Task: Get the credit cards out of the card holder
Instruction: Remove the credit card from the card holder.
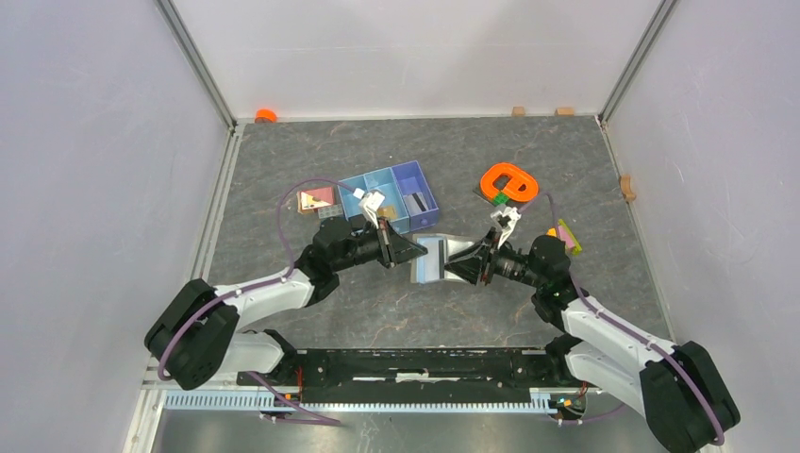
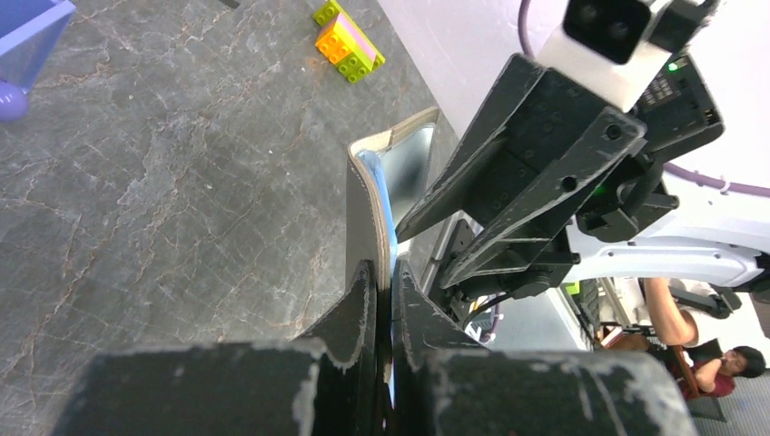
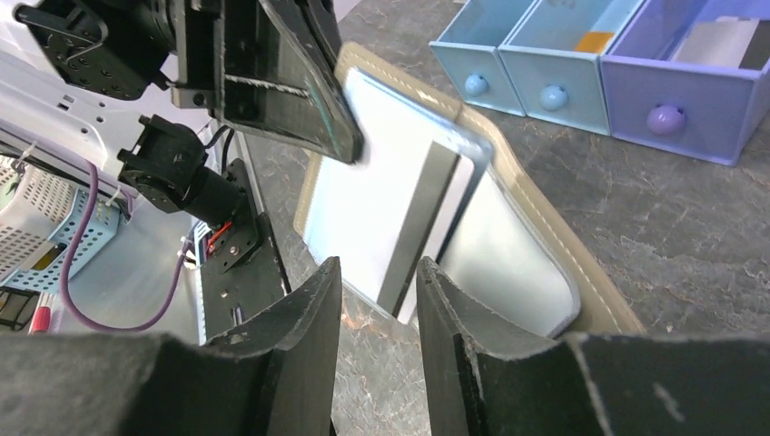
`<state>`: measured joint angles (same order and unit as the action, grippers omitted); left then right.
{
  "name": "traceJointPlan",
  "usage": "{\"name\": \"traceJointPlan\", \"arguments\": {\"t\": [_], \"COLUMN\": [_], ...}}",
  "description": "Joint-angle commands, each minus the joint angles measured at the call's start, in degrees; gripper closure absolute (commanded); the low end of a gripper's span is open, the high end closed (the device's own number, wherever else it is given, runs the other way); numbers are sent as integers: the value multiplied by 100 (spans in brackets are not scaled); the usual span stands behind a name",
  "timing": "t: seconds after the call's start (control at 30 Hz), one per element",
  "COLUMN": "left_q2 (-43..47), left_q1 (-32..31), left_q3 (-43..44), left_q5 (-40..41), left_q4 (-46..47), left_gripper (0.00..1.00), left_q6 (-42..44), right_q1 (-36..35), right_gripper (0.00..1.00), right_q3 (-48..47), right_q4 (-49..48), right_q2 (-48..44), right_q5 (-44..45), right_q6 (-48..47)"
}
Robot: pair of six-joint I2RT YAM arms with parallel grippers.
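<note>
The grey-taupe card holder is held open well above the table between my two arms. My left gripper is shut on its left edge, and the holder rises edge-on from those jaws. In the right wrist view the holder's rim frames a pale inside, with a whitish credit card with a dark stripe sticking out of it. My right gripper is open, its fingertips on either side of the card's lower corner, with table showing between them. From above, the right gripper sits at the holder's right side.
A blue-and-purple three-compartment tray stands behind the holder, close to the left gripper. An orange ring-shaped object lies at the back right. A yellow-pink brick block sits by the right wrist. A tan-pink block lies left of the tray.
</note>
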<state>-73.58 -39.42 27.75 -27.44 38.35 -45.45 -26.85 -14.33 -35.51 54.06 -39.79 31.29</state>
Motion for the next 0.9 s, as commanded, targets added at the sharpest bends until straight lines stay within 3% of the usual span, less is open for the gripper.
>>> {"name": "traceJointPlan", "arguments": {"t": [0.0, 0.47, 0.87], "left_q2": [-41, -177, -429], "left_q1": [148, 325, 330], "left_q3": [97, -119, -208], "left_q5": [-334, -731, -1110], "left_q4": [659, 1718, 2818], "left_gripper": [98, 98, 98], "left_q6": [-369, -942, -1404], "right_q1": [86, 394, 404], "right_gripper": [60, 67, 66], "right_q3": [-300, -130, 60], "right_q4": [218, -382, -1305], "right_q2": [-17, 144, 175], "right_q5": [80, -432, -803], "right_q6": [-133, 325, 912]}}
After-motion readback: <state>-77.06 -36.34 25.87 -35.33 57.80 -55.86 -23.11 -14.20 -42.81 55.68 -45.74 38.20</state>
